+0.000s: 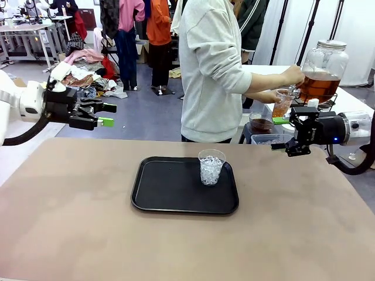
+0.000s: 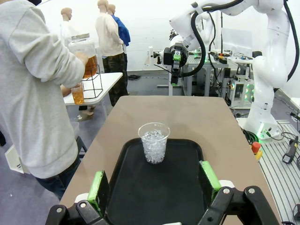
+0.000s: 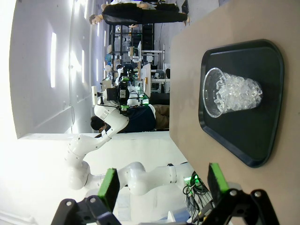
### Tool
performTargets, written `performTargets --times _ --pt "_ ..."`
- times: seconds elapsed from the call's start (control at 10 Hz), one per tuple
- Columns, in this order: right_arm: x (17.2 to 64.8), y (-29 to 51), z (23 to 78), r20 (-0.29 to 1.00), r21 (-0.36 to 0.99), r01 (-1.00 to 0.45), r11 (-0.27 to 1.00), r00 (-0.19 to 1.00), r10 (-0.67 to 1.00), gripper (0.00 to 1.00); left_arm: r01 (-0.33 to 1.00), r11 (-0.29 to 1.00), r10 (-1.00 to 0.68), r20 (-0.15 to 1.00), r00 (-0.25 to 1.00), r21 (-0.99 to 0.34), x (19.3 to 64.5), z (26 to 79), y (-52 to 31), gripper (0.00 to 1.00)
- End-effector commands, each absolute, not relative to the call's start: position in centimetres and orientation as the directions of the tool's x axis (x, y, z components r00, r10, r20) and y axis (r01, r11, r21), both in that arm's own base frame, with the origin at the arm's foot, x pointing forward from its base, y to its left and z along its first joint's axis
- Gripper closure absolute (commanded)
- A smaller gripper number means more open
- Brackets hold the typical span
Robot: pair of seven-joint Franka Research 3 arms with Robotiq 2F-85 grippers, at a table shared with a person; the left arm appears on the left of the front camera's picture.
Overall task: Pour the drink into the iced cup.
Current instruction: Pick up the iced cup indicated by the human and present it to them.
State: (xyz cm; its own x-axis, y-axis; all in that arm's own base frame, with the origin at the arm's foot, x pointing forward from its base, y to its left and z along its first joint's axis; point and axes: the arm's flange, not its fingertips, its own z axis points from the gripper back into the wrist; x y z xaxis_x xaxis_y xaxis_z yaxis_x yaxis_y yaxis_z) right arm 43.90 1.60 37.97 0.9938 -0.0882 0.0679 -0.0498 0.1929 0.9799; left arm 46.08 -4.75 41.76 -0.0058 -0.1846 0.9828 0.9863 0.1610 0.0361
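A clear plastic cup filled with ice stands upright on a black tray. The amber drink sits in a large lidded glass jar dispenser on a side table beyond the far edge. There a person holds a small cup of amber liquid at the jar's tap. My left gripper hovers open at the far left, above the table edge. My right gripper hangs open at the far right, empty.
A glass bowl with dark liquid and a clear container sit near the person by the far edge. The tan table spreads around the tray. Clothes lie on the floor behind.
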Motion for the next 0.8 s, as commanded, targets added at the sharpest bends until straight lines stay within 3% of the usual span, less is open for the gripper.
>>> performTargets --times 0.0,0.7 --pt "43.92 1.56 38.20 0.072 0.980 -0.054 0.192 0.993 -0.089 0.00 0.986 0.160 -0.185 0.983 -0.009 0.039 45.99 41.83 -4.75 0.00" --pt "43.92 1.56 38.20 0.072 0.980 -0.054 0.192 0.993 -0.089 0.00 0.986 0.160 -0.185 0.983 -0.009 0.039 45.99 41.83 -4.75 0.00"
